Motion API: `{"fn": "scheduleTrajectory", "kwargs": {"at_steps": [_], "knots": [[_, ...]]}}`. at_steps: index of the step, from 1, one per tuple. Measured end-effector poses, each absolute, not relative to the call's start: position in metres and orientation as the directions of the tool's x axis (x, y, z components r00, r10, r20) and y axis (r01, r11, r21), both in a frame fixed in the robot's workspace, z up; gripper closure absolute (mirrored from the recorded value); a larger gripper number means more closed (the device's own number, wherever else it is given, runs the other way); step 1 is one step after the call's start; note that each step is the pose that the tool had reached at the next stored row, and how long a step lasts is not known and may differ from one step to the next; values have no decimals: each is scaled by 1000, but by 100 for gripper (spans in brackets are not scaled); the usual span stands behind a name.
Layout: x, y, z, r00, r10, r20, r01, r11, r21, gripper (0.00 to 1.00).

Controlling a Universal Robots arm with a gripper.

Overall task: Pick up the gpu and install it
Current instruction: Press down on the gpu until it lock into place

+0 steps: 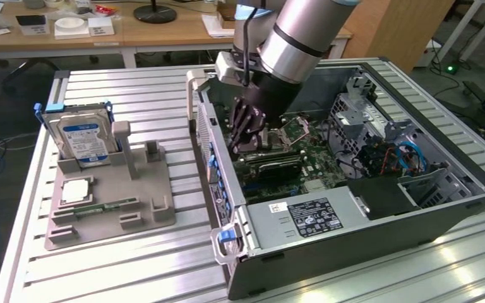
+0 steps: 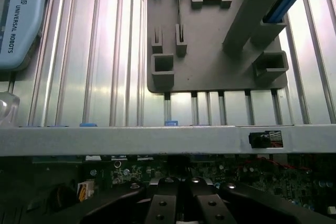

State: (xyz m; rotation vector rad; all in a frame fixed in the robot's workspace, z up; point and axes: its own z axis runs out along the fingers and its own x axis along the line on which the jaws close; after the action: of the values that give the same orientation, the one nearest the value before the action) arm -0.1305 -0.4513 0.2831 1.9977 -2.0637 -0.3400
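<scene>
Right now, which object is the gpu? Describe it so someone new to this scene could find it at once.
Start at the open computer case on the exterior view's right. On the green motherboard inside it, just below the shut pincer, lies a flat dark card: the gpu. Unlike the silver hard drive on the grey holder, it is black and low.

Bright overhead light, table glare

Exterior high, oblique; wrist close overhead.

"UNIVERSAL ROBOTS" on pendant (image 2: 18, 22)
</scene>
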Motion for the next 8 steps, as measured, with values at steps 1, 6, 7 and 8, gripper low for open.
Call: {"fn": "scheduleTrajectory", "kwargs": {"at_steps": [1,6,7,8], "knots": [[-128,-451,280,-29,-1000,12,-943,31,332,89],[-119,-451,279,-22,-1000,11,-944,25,329,89],[-118,-451,279,-19,-1000,11,-946,22,324,89],[-118,-451,278,-15,-1000,11,-948,18,319,89]]}}
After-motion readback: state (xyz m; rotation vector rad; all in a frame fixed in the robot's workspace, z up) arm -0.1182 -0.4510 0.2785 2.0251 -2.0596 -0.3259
